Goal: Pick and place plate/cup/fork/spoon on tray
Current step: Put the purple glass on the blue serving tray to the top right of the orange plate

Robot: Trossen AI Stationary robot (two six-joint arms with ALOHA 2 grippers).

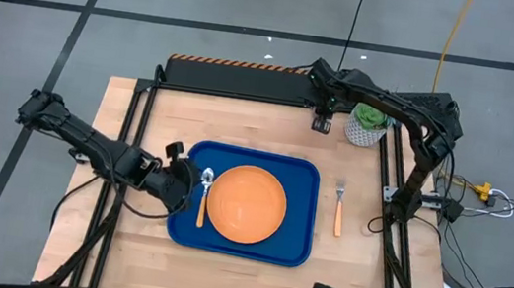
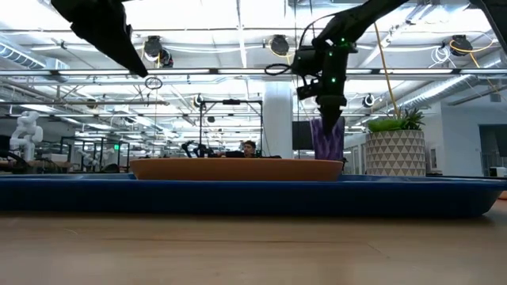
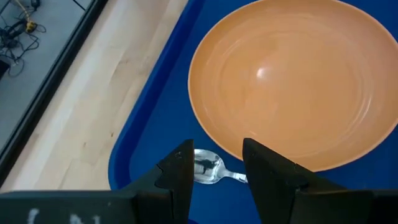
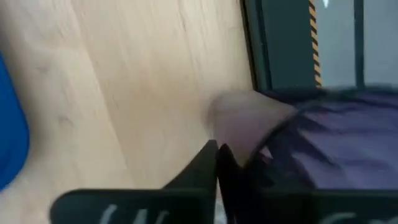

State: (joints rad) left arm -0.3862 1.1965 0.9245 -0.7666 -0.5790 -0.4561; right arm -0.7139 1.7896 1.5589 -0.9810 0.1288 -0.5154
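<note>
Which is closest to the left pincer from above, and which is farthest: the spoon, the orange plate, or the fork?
From the left pincer, in the high view:
1. The silver spoon with an orange handle, right beside it on the blue plastic tray.
2. The round orange plate, in the middle of the tray.
3. The silver fork with an orange handle, on the wooden table past the tray's far edge.

Orange plate [image 1: 246, 203] and spoon [image 1: 204, 193] on blue tray [image 1: 295, 249].
</note>
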